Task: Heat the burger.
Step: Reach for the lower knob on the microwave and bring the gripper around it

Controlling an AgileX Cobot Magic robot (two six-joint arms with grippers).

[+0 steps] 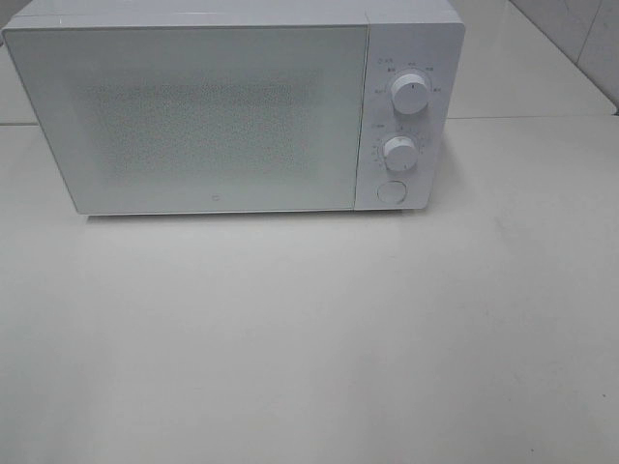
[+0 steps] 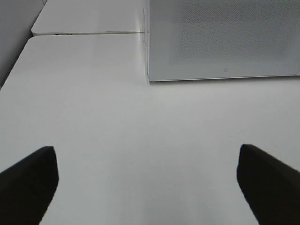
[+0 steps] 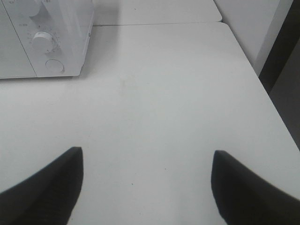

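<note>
While burger is showing nowhere, am holding my left gripper [image 2: 147,187] and right gripper [image 3: 146,187] spread, empty; risking running shut microwave [image 1: 193,116] unloaded.

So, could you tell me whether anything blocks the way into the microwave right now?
Yes: the microwave door is shut across its front. Nothing else stands on the table before it; no burger is in view.
</note>
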